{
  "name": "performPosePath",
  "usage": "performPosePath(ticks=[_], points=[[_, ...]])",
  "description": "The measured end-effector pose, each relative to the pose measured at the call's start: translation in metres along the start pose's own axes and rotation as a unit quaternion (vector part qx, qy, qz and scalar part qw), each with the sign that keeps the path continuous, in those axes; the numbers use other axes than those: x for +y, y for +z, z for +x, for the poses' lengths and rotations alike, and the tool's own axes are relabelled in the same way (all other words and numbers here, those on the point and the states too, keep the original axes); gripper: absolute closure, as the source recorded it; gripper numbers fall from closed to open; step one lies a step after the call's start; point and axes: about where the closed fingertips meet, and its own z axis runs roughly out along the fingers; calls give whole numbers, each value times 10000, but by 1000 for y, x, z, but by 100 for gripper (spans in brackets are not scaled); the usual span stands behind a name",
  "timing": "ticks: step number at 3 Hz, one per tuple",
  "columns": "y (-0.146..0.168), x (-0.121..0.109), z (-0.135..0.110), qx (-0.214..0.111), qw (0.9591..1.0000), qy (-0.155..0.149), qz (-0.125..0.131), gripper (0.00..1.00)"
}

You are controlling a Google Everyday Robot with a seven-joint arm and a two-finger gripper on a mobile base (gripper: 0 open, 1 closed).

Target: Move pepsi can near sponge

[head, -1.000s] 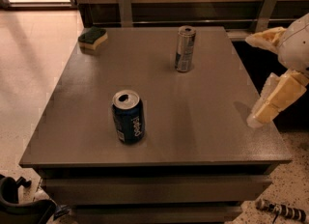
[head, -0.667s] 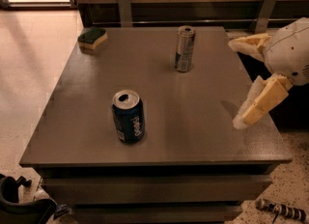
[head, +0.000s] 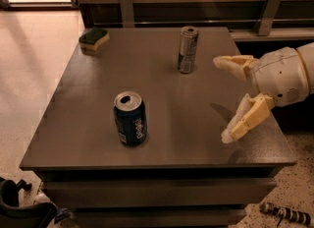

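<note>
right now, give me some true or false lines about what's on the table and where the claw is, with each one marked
1. The pepsi can stands upright toward the front of the table. True.
2. The claw is shut on the pepsi can. False: it is open over the table's right side, well apart from the can and holding nothing.
3. The sponge lies at the table's far left corner. True.
4. The silver can lies on its side. False: it stands upright toward the back of the table.
5. The pepsi can touches the sponge. False: bare tabletop lies between them.
</note>
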Motion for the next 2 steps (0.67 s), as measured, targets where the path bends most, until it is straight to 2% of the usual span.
performPosePath(ticks=[1, 2], points=[[26, -5, -3, -491, 9985, -242, -25, 0], [25, -4, -4, -454, 9987, -222, -34, 0]])
